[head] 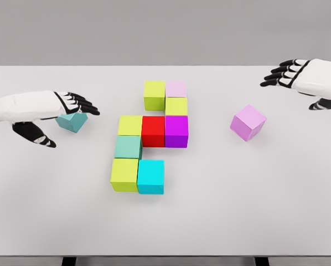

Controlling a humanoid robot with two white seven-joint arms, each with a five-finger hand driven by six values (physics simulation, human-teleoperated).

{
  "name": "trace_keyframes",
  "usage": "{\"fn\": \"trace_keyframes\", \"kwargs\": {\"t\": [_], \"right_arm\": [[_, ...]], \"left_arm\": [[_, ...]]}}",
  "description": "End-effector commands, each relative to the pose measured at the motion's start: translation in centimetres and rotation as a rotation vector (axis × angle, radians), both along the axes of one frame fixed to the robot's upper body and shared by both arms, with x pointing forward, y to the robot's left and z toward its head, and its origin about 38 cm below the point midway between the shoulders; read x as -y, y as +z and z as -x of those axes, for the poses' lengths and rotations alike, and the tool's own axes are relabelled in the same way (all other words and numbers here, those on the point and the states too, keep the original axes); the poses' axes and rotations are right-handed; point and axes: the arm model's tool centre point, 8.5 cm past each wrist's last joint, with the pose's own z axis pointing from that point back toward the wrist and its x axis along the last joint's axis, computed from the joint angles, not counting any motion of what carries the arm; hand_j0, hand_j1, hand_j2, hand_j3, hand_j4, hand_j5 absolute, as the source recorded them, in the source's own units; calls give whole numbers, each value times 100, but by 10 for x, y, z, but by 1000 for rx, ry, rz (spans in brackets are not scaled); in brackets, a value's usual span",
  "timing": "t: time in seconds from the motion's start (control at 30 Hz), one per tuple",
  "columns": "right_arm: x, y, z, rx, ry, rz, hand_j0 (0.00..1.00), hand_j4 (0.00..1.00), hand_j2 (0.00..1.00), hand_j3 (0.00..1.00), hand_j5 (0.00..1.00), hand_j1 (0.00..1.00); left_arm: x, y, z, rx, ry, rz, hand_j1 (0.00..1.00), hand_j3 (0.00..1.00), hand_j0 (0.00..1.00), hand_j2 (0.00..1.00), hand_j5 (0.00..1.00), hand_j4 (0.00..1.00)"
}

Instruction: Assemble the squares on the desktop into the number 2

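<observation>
Desktop (265, 210): a white surface filling most of the frame, pale grey wall behind it.
Block figure (151, 138): nine cubes touching each other at the centre. Top row is olive then pale pink, a yellow-green cube sits under the pink, the middle row runs yellow-green, red, magenta, a teal-green cube sits under the left end, and the bottom row is yellow-green then cyan. By my reading the 2 lacks cubes at the ends of its top and bottom rows.
Left hand (71, 105): at the left of the frame, palm down, fingers extended over the teal cube, thumb hanging below. Nothing shows a closed grasp.
Right hand (301, 75): upper right, fingers loosely extended, holding nothing.
Violet cube (248, 122): loose, right of the figure, turned askew, below and left of the right hand, which is the nearer hand.
Teal cube (72, 120): loose at the left, directly under the left fingers, partly hidden by them, apart from the figure.
</observation>
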Motion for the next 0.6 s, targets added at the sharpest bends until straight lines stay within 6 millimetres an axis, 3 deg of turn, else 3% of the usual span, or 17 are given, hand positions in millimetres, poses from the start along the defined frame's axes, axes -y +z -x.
{"fn": "trace_keyframes", "kwargs": {"t": [0.0, 0.23, 0.33, 0.4, 0.57], "right_arm": [[-2, 0, 0, -2, 4, -4, 100, 100, 100, 100, 100, 100], [-5, -6, -3, -17, 8, -24, 100, 100, 100, 100, 100, 100], [-39, -44, 4, -121, 110, 23, 100, 100, 100, 100, 100, 100], [-46, -51, 5, -139, 128, 31, 100, 100, 100, 100, 100, 100], [-47, -53, 2, -145, 108, 14, 100, 100, 100, 100, 100, 100]], "left_arm": [[10, 3, 3, -157, 99, 5, 100, 100, 100, 100, 100, 100], [-1, 0, -13, -196, 319, -38, 100, 100, 100, 100, 100, 100], [2, 6, -18, -151, 318, -52, 100, 100, 100, 100, 100, 100], [3, 12, -23, -123, 325, -48, 100, 100, 100, 100, 100, 100], [18, -12, -56, -46, 351, -116, 100, 100, 100, 100, 100, 100]]}}
